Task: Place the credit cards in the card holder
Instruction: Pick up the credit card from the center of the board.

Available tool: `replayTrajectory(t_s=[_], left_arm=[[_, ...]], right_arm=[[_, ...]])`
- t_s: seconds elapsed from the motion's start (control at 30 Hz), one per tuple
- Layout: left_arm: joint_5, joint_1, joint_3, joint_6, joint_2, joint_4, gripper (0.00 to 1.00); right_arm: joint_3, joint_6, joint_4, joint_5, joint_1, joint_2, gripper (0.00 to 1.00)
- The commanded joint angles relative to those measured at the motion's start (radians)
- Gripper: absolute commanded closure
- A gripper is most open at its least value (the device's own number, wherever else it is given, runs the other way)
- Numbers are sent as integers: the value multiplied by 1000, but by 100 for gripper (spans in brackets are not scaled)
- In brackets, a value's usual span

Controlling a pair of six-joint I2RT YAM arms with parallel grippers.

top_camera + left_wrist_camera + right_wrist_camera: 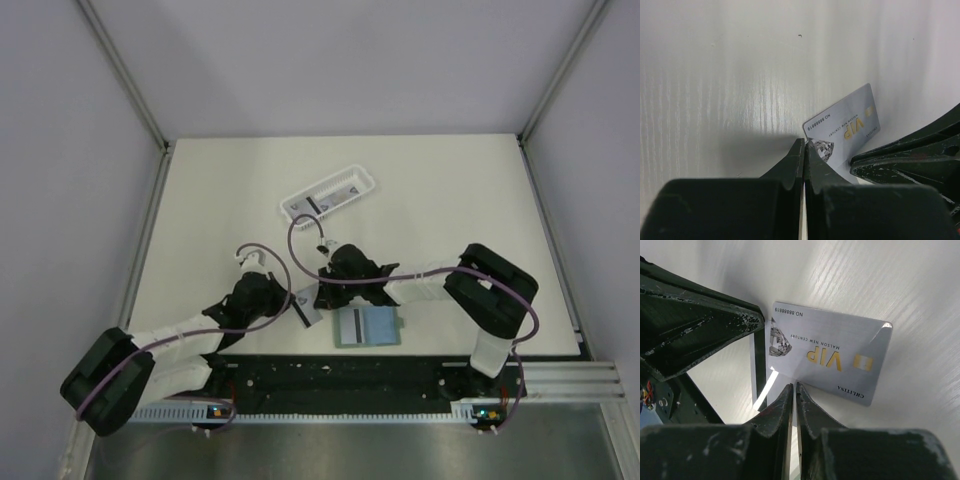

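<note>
Right wrist view: right gripper and left gripper each clamped on a different one of two overlapping credit cards

A silver-grey credit card with gold VIP lettering is held tilted, pinched in my right gripper, while my left gripper holds another card overlapping it. Near it the sage-green card holder lies open and flat on the counter, with a striped card on its left half. One more card lies in the white basket.
</note>
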Motion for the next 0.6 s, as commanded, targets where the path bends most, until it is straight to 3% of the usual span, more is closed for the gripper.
replayTrajectory(t_s=[0.0,0.33,0.57], left_arm=[[51,-2,-56,-23,-37,-53,100],[22,-5,-56,-26,-108,-117,100],[0,-5,-21,-17,-94,-145,100]], right_arm=[[-44,23,-32,31,37,-24,93],[62,8,-123,166,21,25,94],[145,-11,-127,118,-61,86,94]])
